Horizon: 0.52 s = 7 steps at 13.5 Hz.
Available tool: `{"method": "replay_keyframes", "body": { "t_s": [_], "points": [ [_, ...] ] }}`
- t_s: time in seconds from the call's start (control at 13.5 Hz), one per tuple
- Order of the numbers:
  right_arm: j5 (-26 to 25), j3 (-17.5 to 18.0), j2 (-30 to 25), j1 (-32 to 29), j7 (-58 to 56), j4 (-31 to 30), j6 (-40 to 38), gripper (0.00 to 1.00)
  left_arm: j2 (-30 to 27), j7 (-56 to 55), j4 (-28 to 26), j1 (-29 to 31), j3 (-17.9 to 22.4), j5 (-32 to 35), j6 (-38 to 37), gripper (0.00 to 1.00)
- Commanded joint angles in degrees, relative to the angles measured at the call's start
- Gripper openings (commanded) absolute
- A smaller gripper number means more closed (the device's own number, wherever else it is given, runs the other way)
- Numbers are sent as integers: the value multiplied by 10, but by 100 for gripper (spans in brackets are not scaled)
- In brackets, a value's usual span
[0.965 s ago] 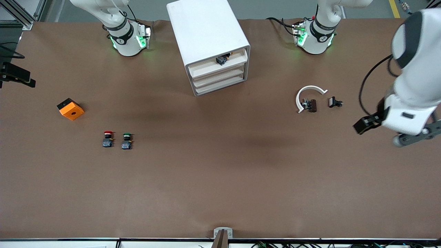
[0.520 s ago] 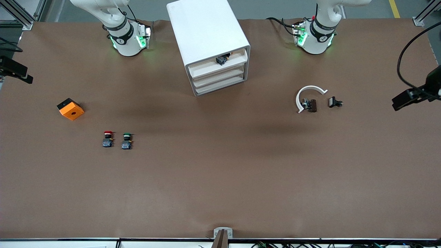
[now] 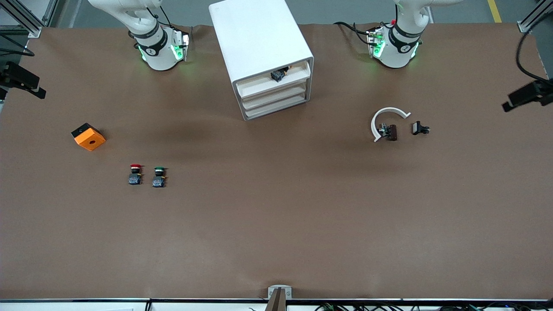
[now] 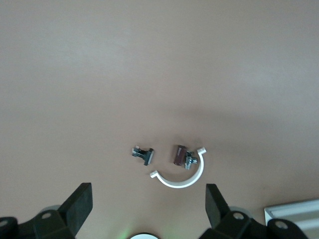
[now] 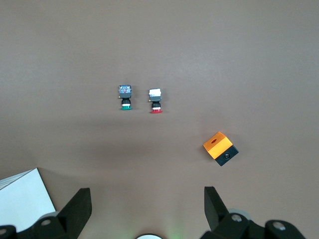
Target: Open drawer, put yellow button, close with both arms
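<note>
The white cabinet [image 3: 259, 41] stands between the two arm bases. Its topmost drawer [image 3: 273, 85] is out a little. The yellow button [image 3: 280, 74] lies in it, black body with an orange tip showing. My left gripper [image 4: 148, 206] is open and empty, high over the left arm's end of the table; only a black part of its hand [image 3: 525, 97] shows in the front view. My right gripper [image 5: 147, 206] is open and empty, high over the right arm's end of the table, with a black part of its hand [image 3: 21, 80] at the front view's edge.
A red-capped button [image 3: 135, 173] and a green-capped button [image 3: 159, 176] stand beside each other, with an orange box [image 3: 88, 136] toward the right arm's end. A white C-shaped ring [image 3: 386, 121], a brown part [image 3: 391, 132] and a small black part [image 3: 420, 128] lie toward the left arm's end.
The left arm has swung off the table toward its own end, and only a black part of its hand still shows. The right hand has shifted slightly at the edge. Nothing on the table moved.
</note>
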Motion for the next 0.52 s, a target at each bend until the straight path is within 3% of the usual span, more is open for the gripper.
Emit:
{"method": "replay_keyframes", "body": {
  "t_s": [0.0, 0.15, 0.45],
  "points": [
    [-3, 13, -38, -13, 6, -48, 22, 100, -67, -2, -79, 37, -78, 2, 26, 100],
    [-3, 13, -38, -13, 5, -46, 28, 100, -86, -4, -95, 40, -106, 3, 25, 100],
    [-2, 12, -39, -14, 2, -44, 34, 100, -80, 1, -82, 38, -98, 2, 19, 100]
  ]
}}
